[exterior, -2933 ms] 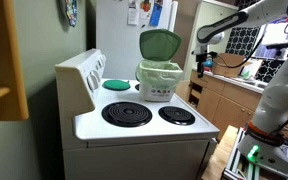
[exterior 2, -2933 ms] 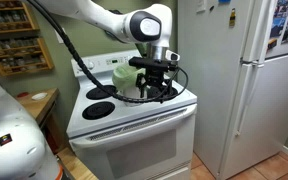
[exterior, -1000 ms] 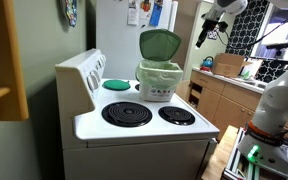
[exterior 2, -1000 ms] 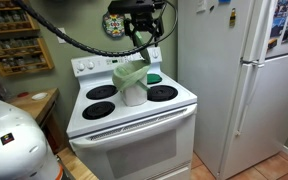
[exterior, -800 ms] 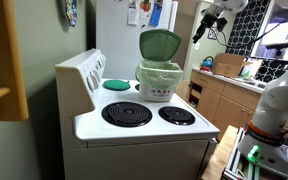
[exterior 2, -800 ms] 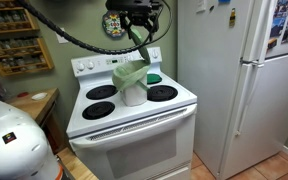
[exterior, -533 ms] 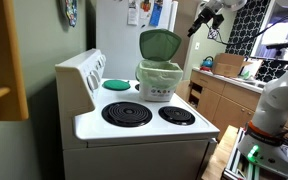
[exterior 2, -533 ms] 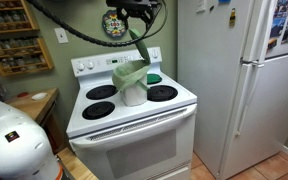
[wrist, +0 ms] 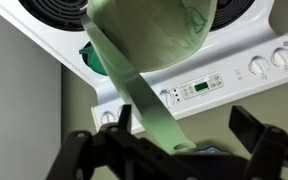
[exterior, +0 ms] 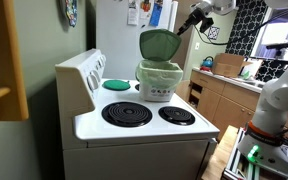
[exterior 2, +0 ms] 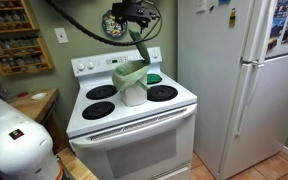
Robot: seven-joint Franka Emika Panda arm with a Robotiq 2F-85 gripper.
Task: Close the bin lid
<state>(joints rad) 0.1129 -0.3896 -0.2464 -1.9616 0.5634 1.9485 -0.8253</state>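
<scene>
The small white bin [exterior: 158,86] with a pale green liner stands in the middle of the stove top between the burners; it also shows in the other exterior view [exterior 2: 132,90]. Its green lid [exterior: 160,43] stands open, tilted upright over the bin. My gripper [exterior: 189,20] hangs just above and beside the lid's top edge. It is also at the top in an exterior view [exterior 2: 134,16]. In the wrist view the gripper [wrist: 187,125] is open. The lid [wrist: 134,90] runs up as a green strip between the fingers, near one finger, above the bin's liner [wrist: 159,25].
A flat round green disc [exterior: 116,85] lies on a back burner beside the bin. The stove's control panel [exterior: 82,72] rises behind it. A refrigerator [exterior 2: 239,80] stands beside the stove. A counter with a kettle [exterior: 206,63] lies beyond.
My gripper has moved from in front of the bin, up and then across toward the open lid, and is now at its top edge. The bin and lid have not moved.
</scene>
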